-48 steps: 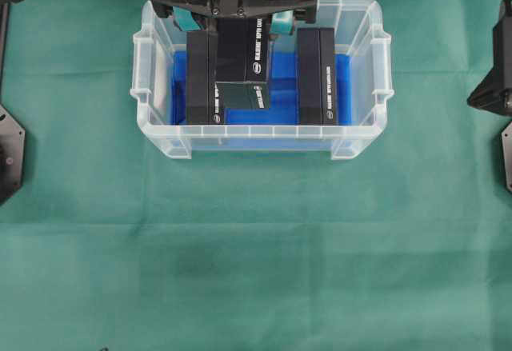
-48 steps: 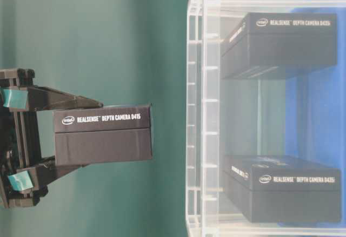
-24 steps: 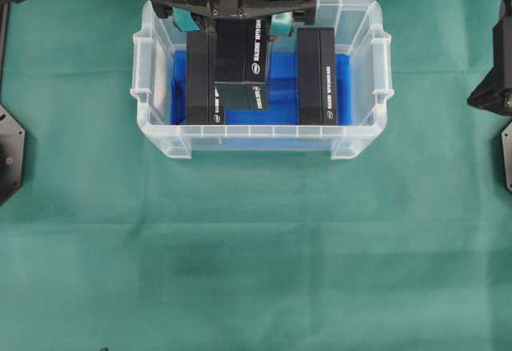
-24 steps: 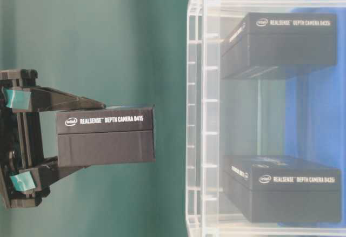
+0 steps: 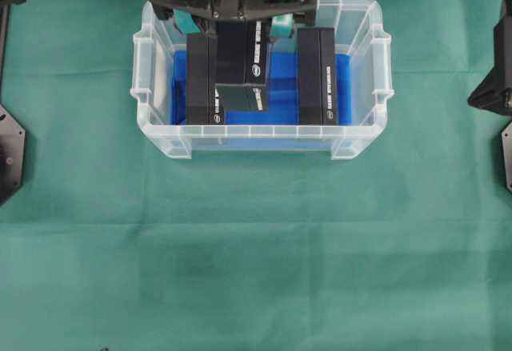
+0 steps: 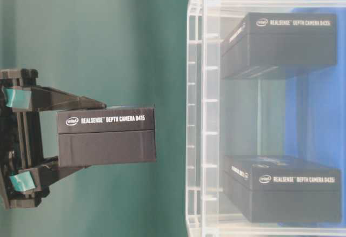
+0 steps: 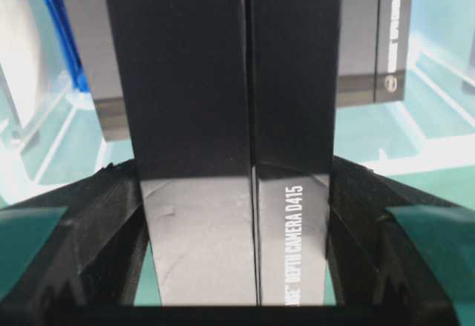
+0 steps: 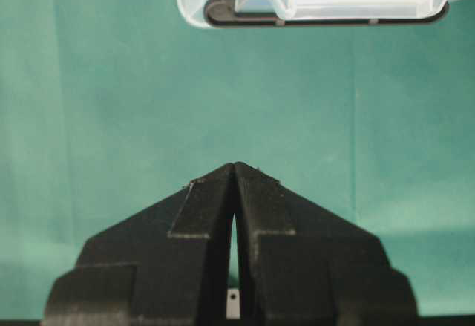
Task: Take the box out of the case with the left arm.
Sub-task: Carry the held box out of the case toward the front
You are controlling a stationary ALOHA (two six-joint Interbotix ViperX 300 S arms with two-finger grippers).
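Left gripper (image 6: pixel 81 134) clamped on black box (image 6: pixel 106 143), one finger on each long side. Box lifted clear of case (image 5: pixel 364 139), hanging above its rim, over gap between two other black boxes (image 5: pixel 316 75) lying on blue floor sheet (image 5: pixel 280 71). Right gripper (image 8: pixel 234 168) off to side above green cloth (image 5: pixel 256 255), fingers (image 8: pixel 208 200) pressed together, empty.

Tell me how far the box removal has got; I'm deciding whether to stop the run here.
Done: the left gripper is shut on a black box, and the table-level view shows that box lifted outside the case rim. In hand: the overhead view has it held above the case. Left: carry it clear and set it on the green cloth. Two other boxes remain inside. The right gripper rests shut, uninvolved.
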